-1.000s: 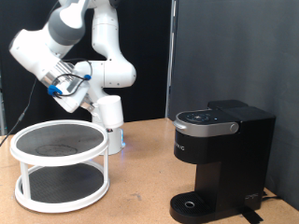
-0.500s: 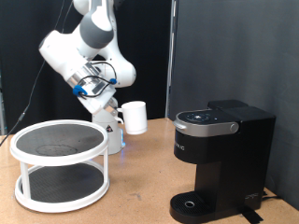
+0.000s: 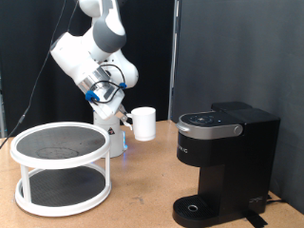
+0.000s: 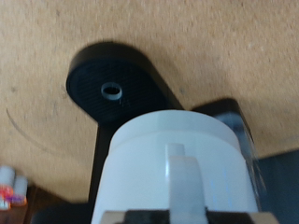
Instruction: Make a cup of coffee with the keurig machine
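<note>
We observe the gripper (image 3: 127, 119) gripping the cup (image 3: 143, 123) by its handle, held in the air. It hangs left of the keurig machine (image 3: 223, 166), above the table (image 3: 142, 195).

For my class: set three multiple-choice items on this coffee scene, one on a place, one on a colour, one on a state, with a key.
1. Where is the cup?
A. in the air, carried by the gripper
B. on the drip tray
C. on the white rack

2. What colour is the keurig machine?
A. white
B. black
C. red

3. How is the machine's lid?
A. open
B. removed
C. down

Key: 1 A, the cup hangs above the table, clear of it; 2 B, its body is matte black; 3 C, the silver-ringed top lies flat.
</note>
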